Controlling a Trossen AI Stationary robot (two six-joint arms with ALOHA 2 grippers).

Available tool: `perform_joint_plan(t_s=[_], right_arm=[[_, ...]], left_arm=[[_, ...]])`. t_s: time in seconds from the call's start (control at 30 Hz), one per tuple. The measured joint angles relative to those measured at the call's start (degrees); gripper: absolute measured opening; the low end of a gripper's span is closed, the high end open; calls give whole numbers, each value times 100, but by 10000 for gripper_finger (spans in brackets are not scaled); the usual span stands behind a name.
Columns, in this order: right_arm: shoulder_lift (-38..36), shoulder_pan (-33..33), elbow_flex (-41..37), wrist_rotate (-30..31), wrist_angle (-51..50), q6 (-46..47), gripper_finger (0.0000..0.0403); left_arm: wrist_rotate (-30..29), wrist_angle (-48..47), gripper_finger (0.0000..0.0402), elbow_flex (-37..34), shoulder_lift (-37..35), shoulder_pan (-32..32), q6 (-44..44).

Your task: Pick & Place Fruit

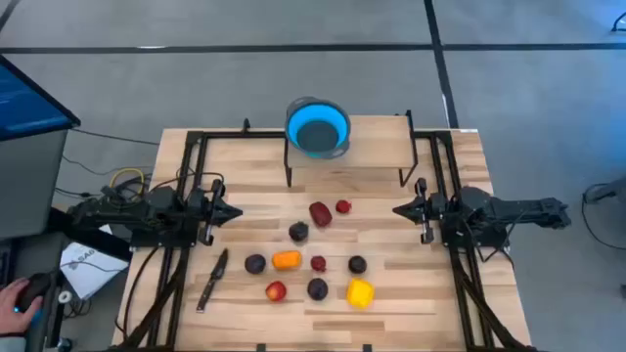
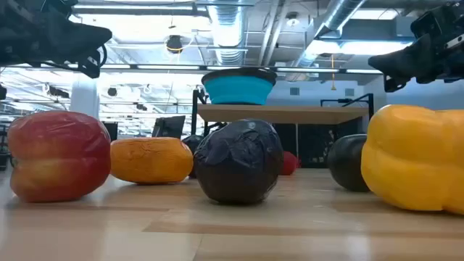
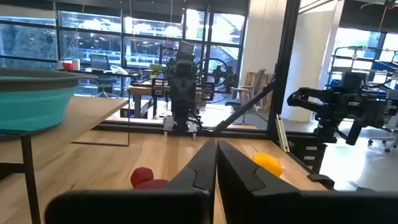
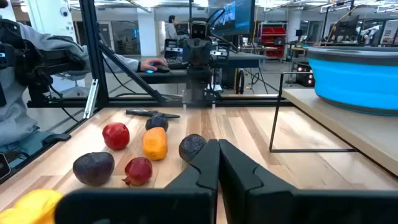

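Several small fruit pieces lie on the wooden table between my two arms. They include a red one (image 1: 320,213), an orange one (image 1: 286,259), a yellow one (image 1: 360,292), a red-and-yellow one (image 1: 276,290) and dark purple ones (image 1: 317,288). Each rests on the tabletop. My left gripper (image 1: 235,212) hovers shut at the table's left side, pointing level toward the fruit. My right gripper (image 1: 397,209) hovers shut at the right side, facing it. Both are clear of the fruit and hold nothing. The wrist views show each pair of fingers (image 3: 216,152) (image 4: 218,149) pressed together.
A blue bowl (image 1: 318,127) stands on a raised wooden shelf (image 1: 372,147) with thin dark legs at the table's far middle. A dark knife (image 1: 212,279) lies near the left front. Dark frame bars run along both table sides. A person's hand (image 1: 15,298) shows off the table's near left.
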Motion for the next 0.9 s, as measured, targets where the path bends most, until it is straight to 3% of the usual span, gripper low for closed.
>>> perform_joint_plan(t_s=[0.9], right_arm=[[2,1,1,0,1,0,0]], left_arm=[[1,0,8,0,0,51,-1]])
